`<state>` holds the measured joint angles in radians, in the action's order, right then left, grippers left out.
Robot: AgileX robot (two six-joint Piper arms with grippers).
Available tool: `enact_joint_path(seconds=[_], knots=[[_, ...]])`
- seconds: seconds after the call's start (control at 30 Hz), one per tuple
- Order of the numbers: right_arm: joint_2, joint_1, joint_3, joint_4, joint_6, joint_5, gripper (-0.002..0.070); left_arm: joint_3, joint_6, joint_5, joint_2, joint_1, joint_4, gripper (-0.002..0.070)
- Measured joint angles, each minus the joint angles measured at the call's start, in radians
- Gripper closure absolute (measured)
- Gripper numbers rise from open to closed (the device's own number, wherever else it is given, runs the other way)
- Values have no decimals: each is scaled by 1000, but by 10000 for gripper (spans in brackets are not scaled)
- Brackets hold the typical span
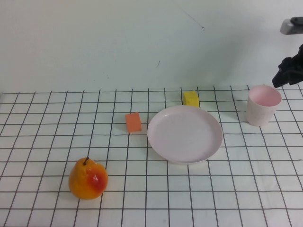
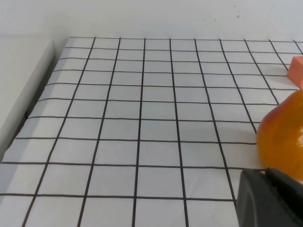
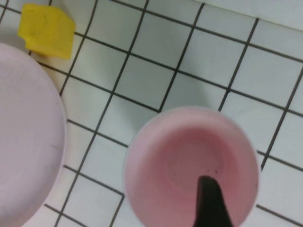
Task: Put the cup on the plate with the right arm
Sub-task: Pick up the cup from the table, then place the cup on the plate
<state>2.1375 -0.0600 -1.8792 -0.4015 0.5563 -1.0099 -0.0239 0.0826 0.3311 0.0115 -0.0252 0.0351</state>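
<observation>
Right end effector [image 1: 287, 72] cut by the high view's right edge; left end effector [image 2: 270, 198] only a dark corner, pear [image 2: 283, 139] edge-clipped.

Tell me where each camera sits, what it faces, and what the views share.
High view: raised on the robot's side, angled down at plate, cup, pear; right gripper behind the cup.
Left wrist: low, facing bare grid; left gripper beside the pear.
Right wrist: looks down into the cup; one fingertip shows.
Shared: cup, plate, yellow block.

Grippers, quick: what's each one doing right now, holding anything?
Left gripper: low over the table beside the pear, holding nothing visible; it is shut.
Right gripper: above and behind the cup, not holding it.
</observation>
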Motion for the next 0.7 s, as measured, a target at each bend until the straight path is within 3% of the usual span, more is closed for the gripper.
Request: enact_joint_path(seconds=[0.27, 0.33, 0.47, 0.53, 0.7], knots=[[137, 0, -55, 0, 12, -2, 300, 0, 0, 0, 0, 0, 0, 678], [156, 6, -55, 0, 25, -11, 353, 0, 0, 0, 0, 0, 0, 678], [172, 30, -55, 2, 63, -43, 552, 0, 0, 0, 0, 0, 0, 678], [172, 46, -70, 2, 76, -72, 618, 0, 0, 0, 0, 0, 0, 678], [168, 119, -183, -42, 84, -128, 644, 0, 0, 0, 0, 0, 0, 678]])
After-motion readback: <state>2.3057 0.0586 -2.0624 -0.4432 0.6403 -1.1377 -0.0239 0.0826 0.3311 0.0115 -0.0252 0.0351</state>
